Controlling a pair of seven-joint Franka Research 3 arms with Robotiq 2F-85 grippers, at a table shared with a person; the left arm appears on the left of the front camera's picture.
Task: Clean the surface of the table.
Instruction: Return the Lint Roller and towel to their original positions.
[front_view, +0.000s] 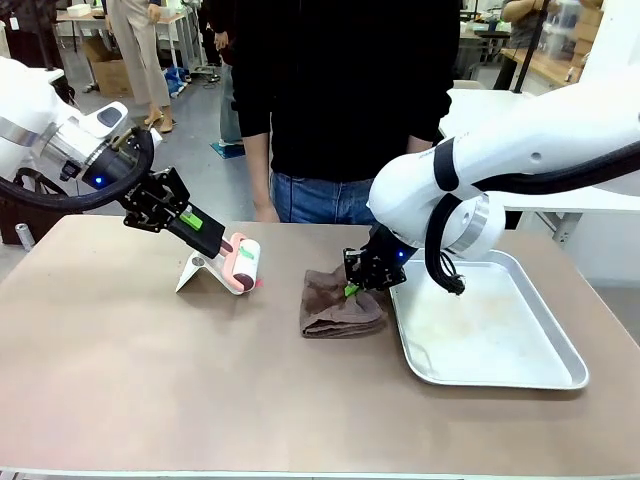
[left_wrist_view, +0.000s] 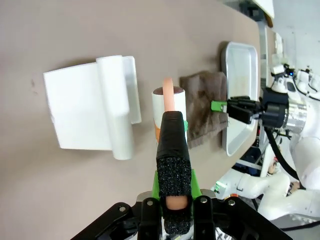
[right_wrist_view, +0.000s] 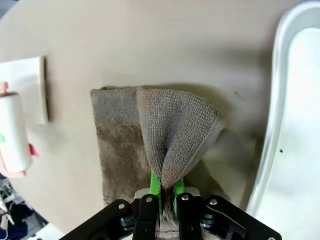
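Up close, cloth (right_wrist_view: 170, 135) pinched, gripper (right_wrist_view: 164, 192)

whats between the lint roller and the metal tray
The folded brown cloth lies between the lint roller and the tray in the front view, pinched by the right gripper.

The table (front_view: 150, 380) runs off the front view's left and right edges, and the person (front_view: 340, 90) behind it is cropped above the shoulders.
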